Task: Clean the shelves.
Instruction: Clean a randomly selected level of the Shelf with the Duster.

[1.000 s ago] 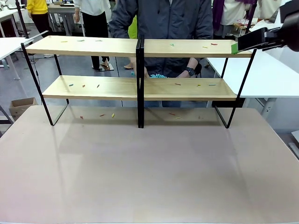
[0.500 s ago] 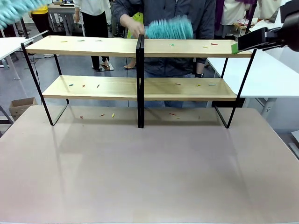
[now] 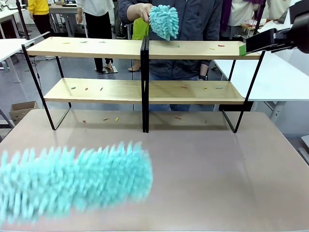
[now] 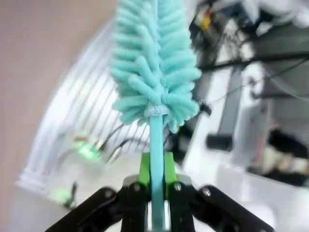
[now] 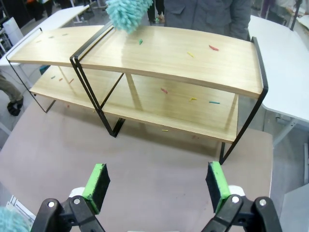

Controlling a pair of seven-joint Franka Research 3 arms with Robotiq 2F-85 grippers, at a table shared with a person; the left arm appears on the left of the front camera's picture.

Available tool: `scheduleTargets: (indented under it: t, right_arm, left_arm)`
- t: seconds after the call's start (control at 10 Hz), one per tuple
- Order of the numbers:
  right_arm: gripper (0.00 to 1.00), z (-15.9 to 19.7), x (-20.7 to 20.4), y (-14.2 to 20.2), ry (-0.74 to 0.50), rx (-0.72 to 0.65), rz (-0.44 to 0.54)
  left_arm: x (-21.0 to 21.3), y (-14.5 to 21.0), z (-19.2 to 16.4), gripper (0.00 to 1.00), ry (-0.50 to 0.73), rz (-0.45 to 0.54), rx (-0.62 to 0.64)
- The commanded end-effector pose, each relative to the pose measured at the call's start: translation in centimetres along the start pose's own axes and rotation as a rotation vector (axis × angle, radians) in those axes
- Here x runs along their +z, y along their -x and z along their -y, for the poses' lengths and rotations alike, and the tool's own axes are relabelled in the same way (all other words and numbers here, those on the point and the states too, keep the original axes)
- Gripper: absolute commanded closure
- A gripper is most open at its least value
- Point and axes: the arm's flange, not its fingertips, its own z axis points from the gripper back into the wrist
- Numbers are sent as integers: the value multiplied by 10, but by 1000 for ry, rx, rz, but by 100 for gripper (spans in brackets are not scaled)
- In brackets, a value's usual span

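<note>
Standing on the far part of the big brown table (image 3: 203,174), the shelves (image 3: 96,47) reach almost from its left side to its right. They have two long wood boards up top and two lower down, on thin black legs, joined in the middle. A person (image 3: 193,19) in a dark jacket stands just behind them, on the far side. A fluffy blue-green duster (image 3: 72,181) shows as a big blur over the near left of the table. The person's hand (image 3: 140,10) holds a second duster (image 3: 164,20) just above the top boards, near the middle join. The right claw (image 5: 157,186) is spread wide with nothing in it, high on the right side and facing the shelves. The left claw (image 4: 156,169) is pinched tight on the thin handle of the fluffy duster, whose head sticks straight out past its fingers. Tiny coloured bits (image 3: 183,87) lie on all the boards and on the table under the shelves.
</note>
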Motion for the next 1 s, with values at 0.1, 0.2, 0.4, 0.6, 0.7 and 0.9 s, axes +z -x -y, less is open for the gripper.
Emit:
scheduleTargets:
  t: [0.1,0.2,0.4,0.6,0.7,0.9]
  right_arm:
    - [0,2,0,0,-1,5,-3]
    - [0,2,0,0,-1,5,-3]
    - [0,2,0,0,-1,5,-3]
    - [0,2,0,0,-1,5,-3]
    - [0,2,0,0,-1,5,-3]
    - [0,2,0,0,-1,5,-3]
  left_arm:
    - [-53,-1,-45,87,-332,57,53]
    - [-6,-7,-8,87,-105,-102,-21]
    - [-6,-7,-8,87,-105,-102,-21]
    - [-24,-38,-17,87,-226,-70,43]
    - [-39,-61,-15,87,-222,-21,46]
    - [-73,-103,-8,87,-288,125,38]
